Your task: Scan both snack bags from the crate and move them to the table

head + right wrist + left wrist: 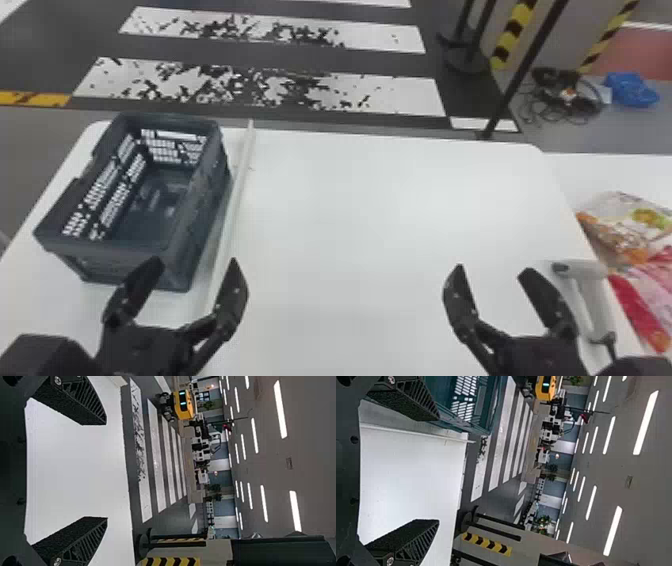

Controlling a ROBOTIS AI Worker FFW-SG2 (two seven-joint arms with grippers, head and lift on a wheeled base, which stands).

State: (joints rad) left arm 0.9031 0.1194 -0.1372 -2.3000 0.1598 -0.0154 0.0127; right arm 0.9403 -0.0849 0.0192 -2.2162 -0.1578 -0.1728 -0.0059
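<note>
In the head view my left gripper (192, 272) stands open at the near right corner of the dark grey crate (125, 250), holding nothing. The crate's visible floor has no bag on it. My right gripper (492, 275) is open over the table's near right part, just left of the grey scanner (592, 295). Two snack bags lie at the right edge: a white and orange one (622, 225) and, nearer, a red and pink one (645, 285). The left wrist view shows the left gripper (439, 471) with fingers apart, the crate (455, 419) beyond one; the right wrist view shows the right gripper (107, 471) spread.
A pale strip (235, 200) runs along the crate's right side on the white table (350, 210). A second white surface (620, 172) adjoins at the right. Past the table's far edge stand dark posts (525, 65), with cables and a blue item on the floor.
</note>
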